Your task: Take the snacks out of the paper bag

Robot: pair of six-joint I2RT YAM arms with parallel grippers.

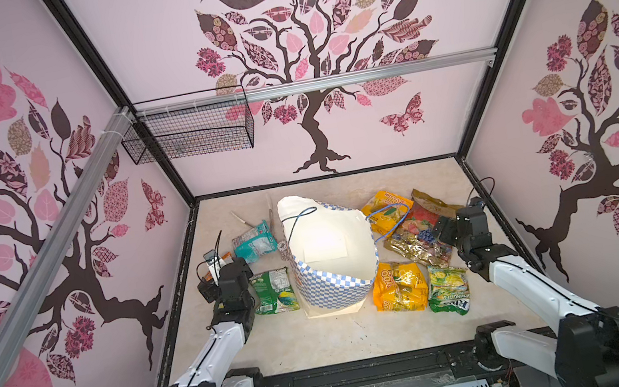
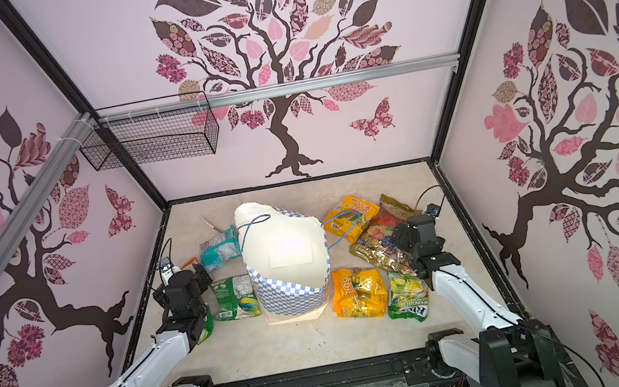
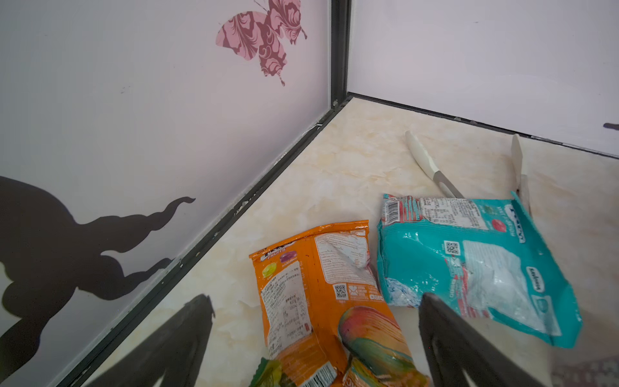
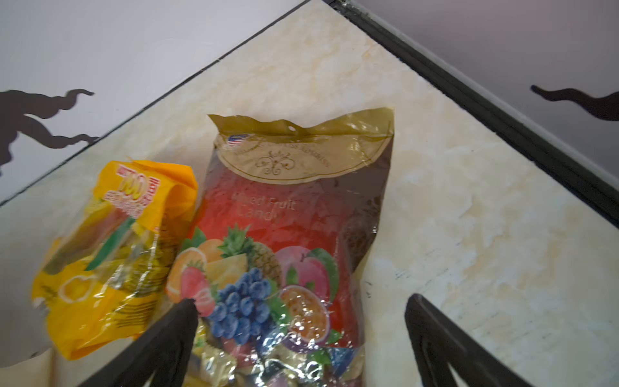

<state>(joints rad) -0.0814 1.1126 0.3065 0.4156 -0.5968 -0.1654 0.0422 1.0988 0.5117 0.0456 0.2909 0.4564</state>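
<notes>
The blue-and-white checked paper bag (image 1: pixel 334 283) stands upright mid-table in both top views, its white inside showing nothing. Snacks lie around it: a teal packet (image 3: pixel 469 261) and a green one (image 1: pixel 275 290) to its left, two yellow-orange packets (image 1: pixel 398 285), a green tea packet (image 1: pixel 447 290) and a gold-red fruit packet (image 4: pixel 288 234) to its right. My left gripper (image 3: pixel 316 300) is open over an orange packet (image 3: pixel 318 284) that lies loose on the table between the jaws. My right gripper (image 4: pixel 301 300) is open over the fruit packet, not gripping it.
White-handled tongs (image 3: pixel 432 167) lie behind the teal packet near the back wall. A black wire basket (image 1: pixel 188 131) hangs on the rail at the back left. Patterned walls close in the table's left, back and right sides. Loose cables (image 1: pixel 212 260) sit by the left gripper.
</notes>
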